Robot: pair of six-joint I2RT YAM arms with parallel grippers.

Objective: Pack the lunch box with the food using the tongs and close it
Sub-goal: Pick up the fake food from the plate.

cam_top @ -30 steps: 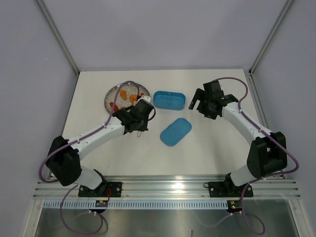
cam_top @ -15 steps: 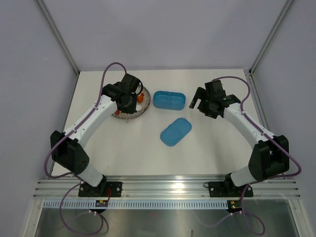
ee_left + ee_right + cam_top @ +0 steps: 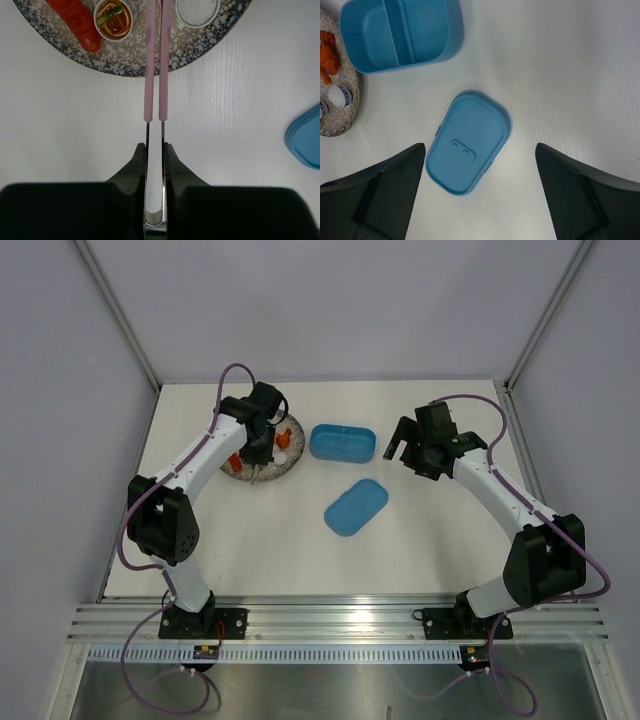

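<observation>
My left gripper (image 3: 154, 150) is shut on the hinge end of the pink-white tongs (image 3: 154, 75). The two tong arms lie almost together and reach over the near rim of the speckled plate (image 3: 125, 62); their tips are cut off by the frame. The food on the plate includes a red strip (image 3: 75, 20), a small noodle cup (image 3: 114, 19) and a white piece (image 3: 197, 7). From above, the left gripper (image 3: 260, 452) hangs over the plate. The open blue lunch box (image 3: 343, 442) has both compartments empty (image 3: 400, 32). Its lid (image 3: 356, 506) lies flat. My right gripper (image 3: 397, 447) stands open above the lid (image 3: 468, 142).
The plate (image 3: 262, 468) sits just left of the lunch box. An orange morsel (image 3: 327, 57) and a white cup (image 3: 340, 96) lie on its right side. Grey walls with metal posts enclose the table on three sides.
My left arm has swung from the table's middle, left of the lid, back over the plate, carrying the tongs with it. The right arm has barely moved.
</observation>
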